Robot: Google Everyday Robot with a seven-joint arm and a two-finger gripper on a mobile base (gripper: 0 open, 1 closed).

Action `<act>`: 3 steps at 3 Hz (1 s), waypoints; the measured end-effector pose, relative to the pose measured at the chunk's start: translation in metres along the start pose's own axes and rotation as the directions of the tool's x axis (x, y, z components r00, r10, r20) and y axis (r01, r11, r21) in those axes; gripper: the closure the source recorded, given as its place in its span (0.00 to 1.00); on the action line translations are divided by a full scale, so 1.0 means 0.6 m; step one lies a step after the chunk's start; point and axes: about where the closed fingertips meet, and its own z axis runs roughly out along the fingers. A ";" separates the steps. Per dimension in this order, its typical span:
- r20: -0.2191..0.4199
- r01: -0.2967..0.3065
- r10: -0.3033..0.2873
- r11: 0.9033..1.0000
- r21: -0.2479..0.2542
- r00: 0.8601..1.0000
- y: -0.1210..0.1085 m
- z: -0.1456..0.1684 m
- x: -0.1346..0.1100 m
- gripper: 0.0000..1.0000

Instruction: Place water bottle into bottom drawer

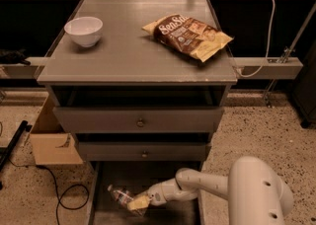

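Observation:
The bottom drawer (148,174) is pulled out at the foot of the grey cabinet, showing a dark flat floor. The water bottle (119,195) is tilted low over the front left of that floor, cap end pointing up and left. My gripper (137,203) reaches in from the right on its white arm (197,184). Its yellowish fingers (140,201) are shut on the bottle's lower end. I cannot tell whether the bottle touches the floor.
On the cabinet top are a white bowl (84,30) and a brown chip bag (190,34). Two upper drawers with small knobs (140,123) stick out slightly above the bottom drawer. A cardboard box (52,140) and cables (64,194) lie on the floor at left.

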 end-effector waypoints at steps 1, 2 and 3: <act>0.002 -0.064 0.064 0.997 0.032 0.998 -0.086 0.017 -0.003 1.00; 0.003 -0.065 0.065 0.997 0.033 0.998 -0.087 0.016 -0.003 1.00; 0.023 -0.087 0.086 0.995 0.051 0.996 -0.101 0.006 -0.008 1.00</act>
